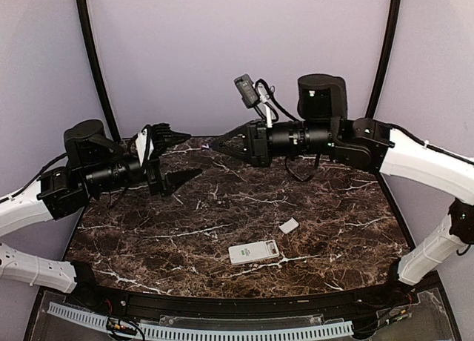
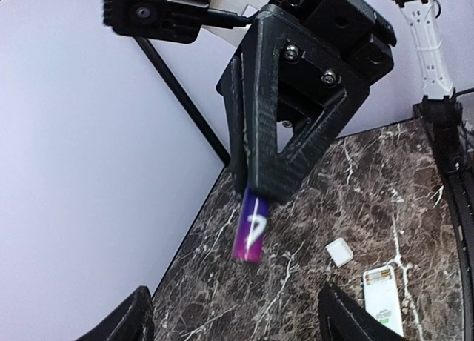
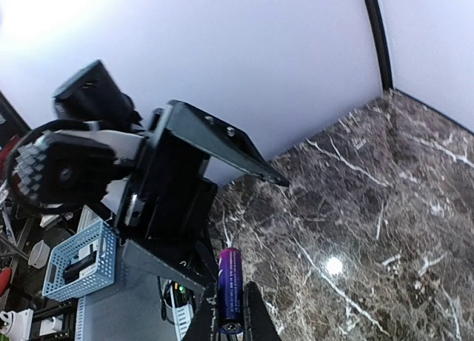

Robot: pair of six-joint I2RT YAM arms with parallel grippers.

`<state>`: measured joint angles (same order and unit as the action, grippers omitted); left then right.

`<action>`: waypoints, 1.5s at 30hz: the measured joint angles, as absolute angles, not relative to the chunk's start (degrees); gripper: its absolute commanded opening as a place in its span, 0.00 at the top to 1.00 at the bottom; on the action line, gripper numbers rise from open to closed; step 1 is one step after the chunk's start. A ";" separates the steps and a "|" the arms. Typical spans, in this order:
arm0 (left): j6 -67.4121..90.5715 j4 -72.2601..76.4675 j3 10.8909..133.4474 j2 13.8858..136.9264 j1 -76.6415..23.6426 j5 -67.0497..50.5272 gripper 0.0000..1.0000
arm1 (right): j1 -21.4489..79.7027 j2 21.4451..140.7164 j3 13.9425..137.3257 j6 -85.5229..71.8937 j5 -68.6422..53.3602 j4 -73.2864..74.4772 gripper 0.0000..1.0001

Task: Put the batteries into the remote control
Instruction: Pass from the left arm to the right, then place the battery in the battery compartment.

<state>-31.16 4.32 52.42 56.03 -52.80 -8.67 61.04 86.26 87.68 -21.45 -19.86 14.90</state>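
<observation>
A purple battery (image 2: 252, 226) (image 3: 230, 285) hangs in the air over the back of the table, gripped at one end by my right gripper (image 1: 219, 144) (image 3: 230, 315), which is shut on it. My left gripper (image 1: 194, 154) (image 2: 235, 293) faces it from the left with its jaws wide apart, and the battery's free end points into the gap without touching either finger. The white remote control (image 1: 253, 252) (image 2: 384, 300) lies flat on the marble near the front, below and right of both grippers. Nothing is in the left gripper.
A small white flat cover piece (image 1: 289, 225) (image 2: 339, 251) lies just behind and right of the remote. The dark marble tabletop (image 1: 148, 237) has a black rail along its front edge (image 1: 244, 304). Pale walls close in the back and sides.
</observation>
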 measured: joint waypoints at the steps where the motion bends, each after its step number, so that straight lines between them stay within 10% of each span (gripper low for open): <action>1: -30.02 4.36 52.47 55.44 -52.80 -9.93 0.31 | 61.10 84.49 85.34 -20.97 -20.67 11.68 1.00; 12: -11.92 8.40 59.22 56.75 -52.80 -23.46 0.39 | 63.64 77.38 73.87 -12.84 -20.01 -14.02 1.00; 24: -8.58 2.74 57.28 62.46 -52.90 -8.60 0.23 | 64.40 73.21 69.65 -25.76 11.35 10.94 1.00; 45: -13.39 4.51 45.47 85.69 -54.24 -9.58 0.15 | 64.07 85.25 49.10 -30.35 8.58 18.57 1.00</action>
